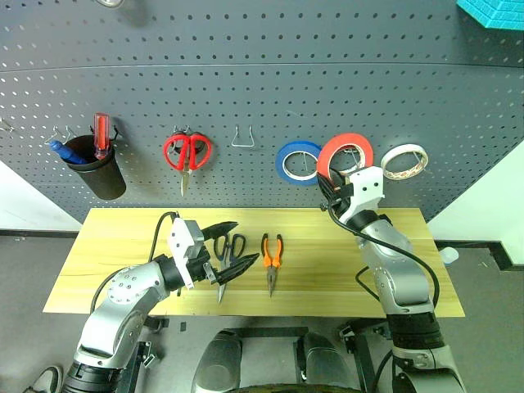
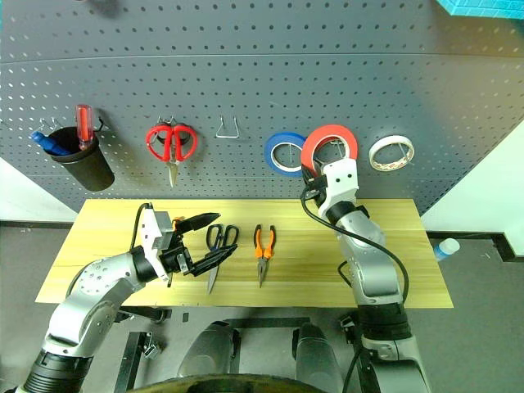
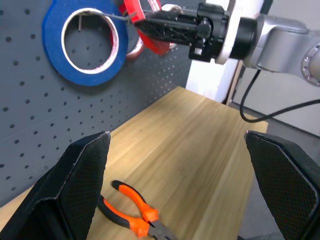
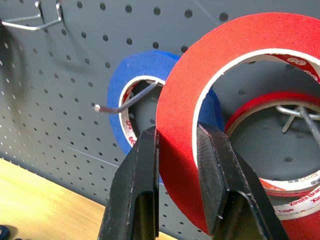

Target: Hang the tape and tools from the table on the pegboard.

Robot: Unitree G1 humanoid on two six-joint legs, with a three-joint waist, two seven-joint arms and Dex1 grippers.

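Two arms show in the left eye view: the right gripper (image 1: 331, 182) holds the red tape (image 1: 345, 155) against the pegboard (image 1: 262, 90), just beside the blue roll (image 1: 298, 161); the left gripper (image 1: 228, 248) hovers with jaws apart over the scissors (image 1: 228, 254) and pliers (image 1: 272, 258) on the counter (image 1: 123, 246). In the right wrist view, jaws clamp the tape's band.

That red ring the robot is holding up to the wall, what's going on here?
The robot is hanging things on a pegboard. Its right gripper has its fingers pinched on the red tape and holds it up at the board, between a blue roll and a whitish roll that already hang on hooks. The left gripper is open over the table, near the scissors. The pliers lie on the table beside them, not yet hung.
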